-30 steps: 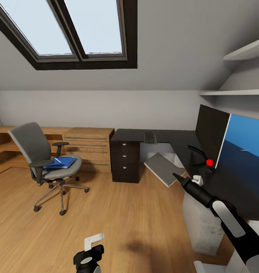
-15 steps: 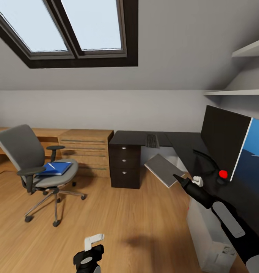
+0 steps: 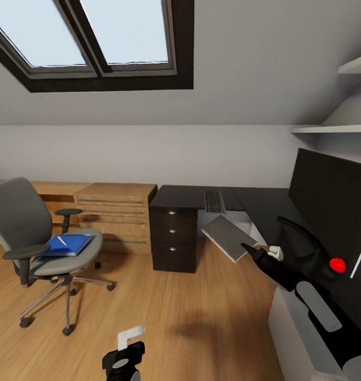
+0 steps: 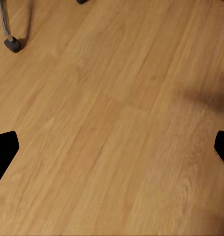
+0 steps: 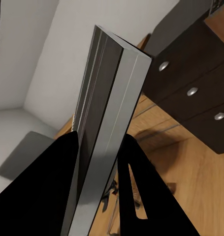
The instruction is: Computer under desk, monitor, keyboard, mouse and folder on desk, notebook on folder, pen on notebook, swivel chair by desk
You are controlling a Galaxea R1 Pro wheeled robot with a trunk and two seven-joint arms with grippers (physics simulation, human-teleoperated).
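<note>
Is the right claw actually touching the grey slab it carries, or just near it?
Touching. In the right wrist view both fingers press against the grey slab from either side, with no gap; the head view shows the right claw at the slab's edge.

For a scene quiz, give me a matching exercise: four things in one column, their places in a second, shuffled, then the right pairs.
Things:
1. blue folder
2. flat grey slab
3. black keyboard
4. curved black thing

Places:
A. on the dark desk, far end
B. on the grey swivel chair seat
C. beside the black monitor
D. in the right gripper

Pairs: 1-B, 2-D, 3-A, 4-C
</note>
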